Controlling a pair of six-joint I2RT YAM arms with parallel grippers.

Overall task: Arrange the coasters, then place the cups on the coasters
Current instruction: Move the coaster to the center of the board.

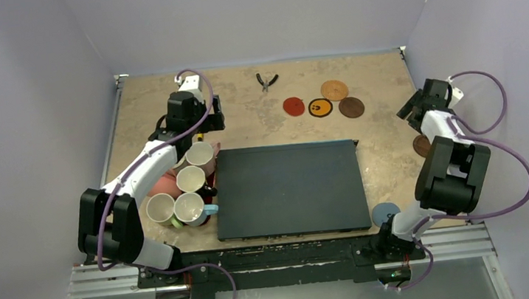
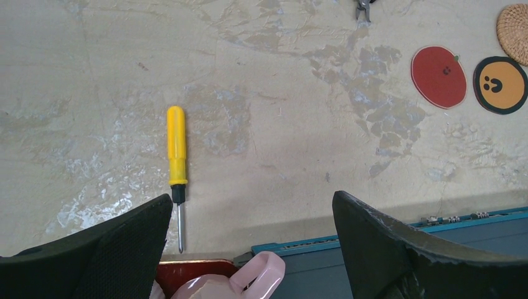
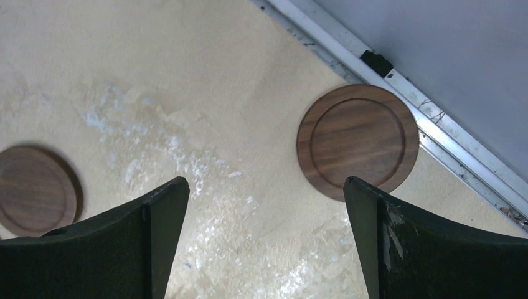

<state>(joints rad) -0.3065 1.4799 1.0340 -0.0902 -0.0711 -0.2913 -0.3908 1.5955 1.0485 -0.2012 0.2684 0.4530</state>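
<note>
Right gripper (image 3: 264, 184) is being held with jaws wide apart, nothing clamped, over bare table. Brown wood coaster (image 3: 357, 140) is being seen upper right of the wrist view, just beside the edge rail (image 3: 448, 134). Likely trouble: the thin flat disc could be shoved against that rail or skidded off if fingers are being lowered off-centre. Left gripper (image 2: 250, 199) is likewise being held apart and empty, above the pale pink cup (image 2: 249, 277) at bottom centre. Cups (image 1: 184, 191) are being seen packed tight at left centre of the top view, so neighbours could be knocked. Yellow screwdriver (image 2: 177, 146) could be snagged. No coaster is being seen on the black mat (image 1: 292, 189)
</note>
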